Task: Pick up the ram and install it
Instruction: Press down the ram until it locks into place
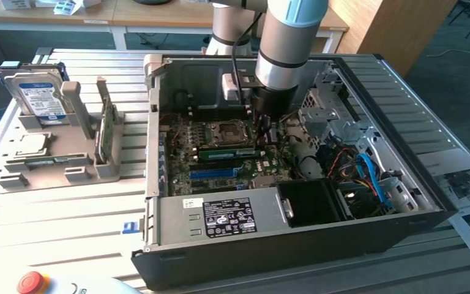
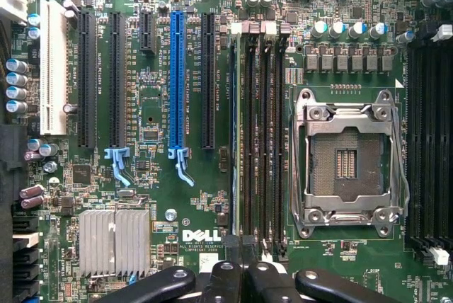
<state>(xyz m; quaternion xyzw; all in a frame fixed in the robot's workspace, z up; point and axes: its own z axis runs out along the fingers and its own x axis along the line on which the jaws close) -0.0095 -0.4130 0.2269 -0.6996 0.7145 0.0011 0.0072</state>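
Tool [image 2: 241,275] hovered over the memory slots [image 2: 256,133], its gripper shut, whether on anything unclear. Seating the ram [image 1: 227,152] well likely needed square, even pressure.

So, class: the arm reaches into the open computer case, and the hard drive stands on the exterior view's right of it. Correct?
No. The exterior view shows the hard drive on its left side, beside the computer case; the arm does reach into that case.

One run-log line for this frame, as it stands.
gripper inside case, above memory slots | ram green stick beside CPU socket | seating unclear
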